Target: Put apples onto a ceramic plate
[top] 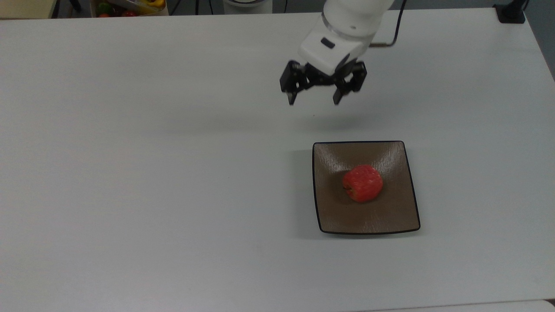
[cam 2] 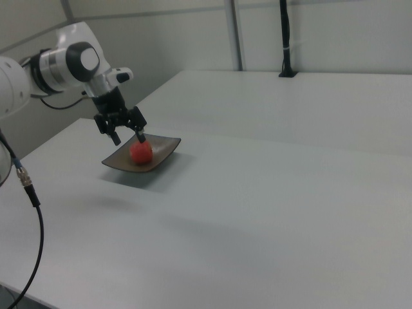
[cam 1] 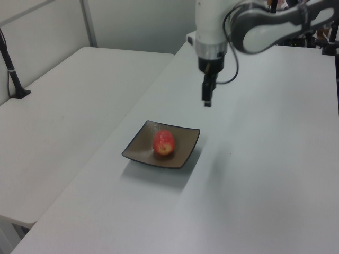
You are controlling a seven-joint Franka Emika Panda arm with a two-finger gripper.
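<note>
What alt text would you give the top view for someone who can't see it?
A small red-orange apple sits in the middle of a square glossy brown plate on a white table. The robot's black claw hangs open above the table beyond the plate, holding nothing.

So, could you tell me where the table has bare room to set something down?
Everything on the top view's left of the ceramic plate is bare table, as is the near strip below it. The plate's centre holds the apple; the open hand hangs above the table beyond the plate's far edge.

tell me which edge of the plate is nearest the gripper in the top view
The ceramic plate's upper edge in the top view, the side facing the open gripper. The gripper hangs above the white table beyond it; the apple sits mid-plate.
</note>
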